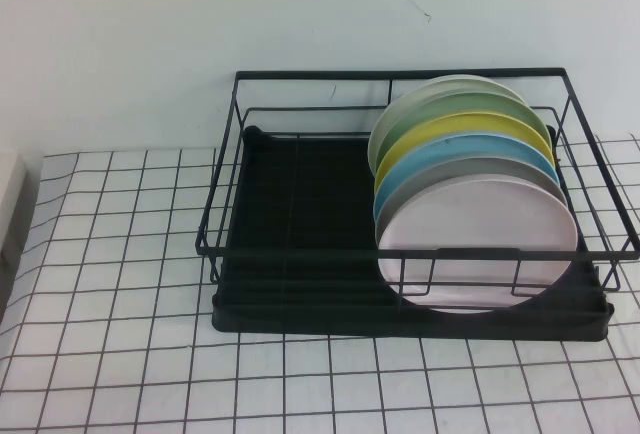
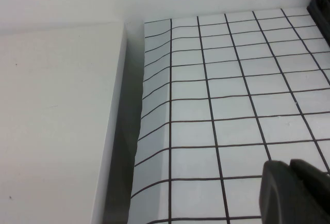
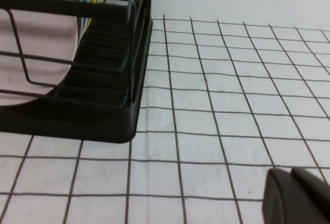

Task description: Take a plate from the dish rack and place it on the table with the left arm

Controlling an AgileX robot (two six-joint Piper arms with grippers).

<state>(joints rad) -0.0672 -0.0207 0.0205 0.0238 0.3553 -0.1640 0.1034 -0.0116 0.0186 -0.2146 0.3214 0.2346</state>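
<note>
Six plates stand on edge in the right half of the dish rack (image 1: 300,169), packed one behind another. The frontmost is the pale pink plate (image 1: 478,244), round, smooth and matte, leaning back a little against a grey plate (image 1: 470,171). Behind that come a light blue plate (image 1: 450,150), a yellow one (image 1: 440,130), a green one (image 1: 432,111) and a whitish one (image 1: 420,97) at the back. The rack is black wire over a black drip tray, and its left half holds no plates. It sits on the bench (image 1: 120,284), which is covered in white cloth with a thin black grid.

Neither arm reaches into the raised camera's picture. The left gripper (image 2: 296,193) hangs low over the cloth near the bench's left edge, well apart from the rack; only a dark tip shows, but it is closed and empty. The right gripper (image 3: 296,197) hovers over the cloth beside the rack's right front corner, also closed and empty.
</note>
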